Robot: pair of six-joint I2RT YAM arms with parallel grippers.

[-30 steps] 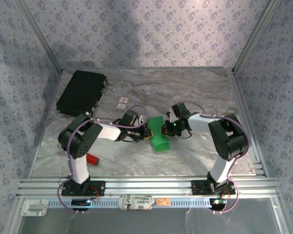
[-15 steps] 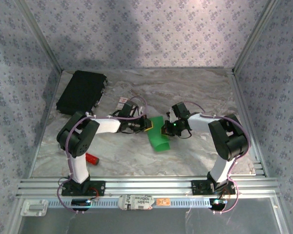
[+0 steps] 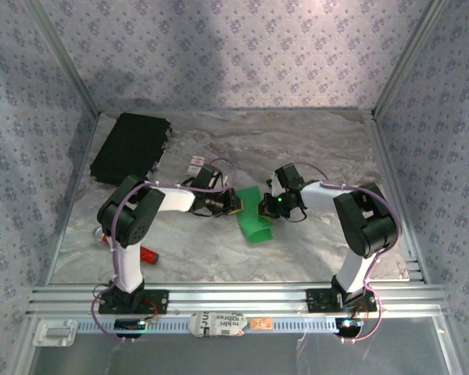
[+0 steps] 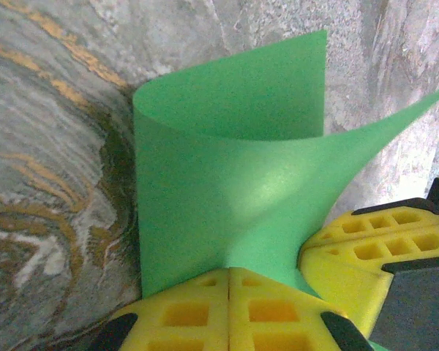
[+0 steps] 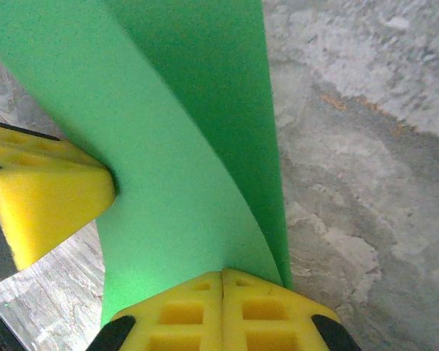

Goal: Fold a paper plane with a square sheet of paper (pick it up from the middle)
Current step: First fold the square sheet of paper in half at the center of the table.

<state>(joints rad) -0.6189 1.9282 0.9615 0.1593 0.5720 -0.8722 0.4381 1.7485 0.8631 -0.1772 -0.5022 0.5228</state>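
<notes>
Centre frame, the paper curls twisted above the tabletop. Left fingers and right fingers are pressed together; only the right pinch a paper edge. Open marble lies to the right; the case sits well apart, upper left.

Robot lab test booth: aluminium frame, wallpapered panel walls, marble-look tabletop, slotted mounting rail.

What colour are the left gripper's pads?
Yellow; the pads show best in the left wrist view.
</notes>
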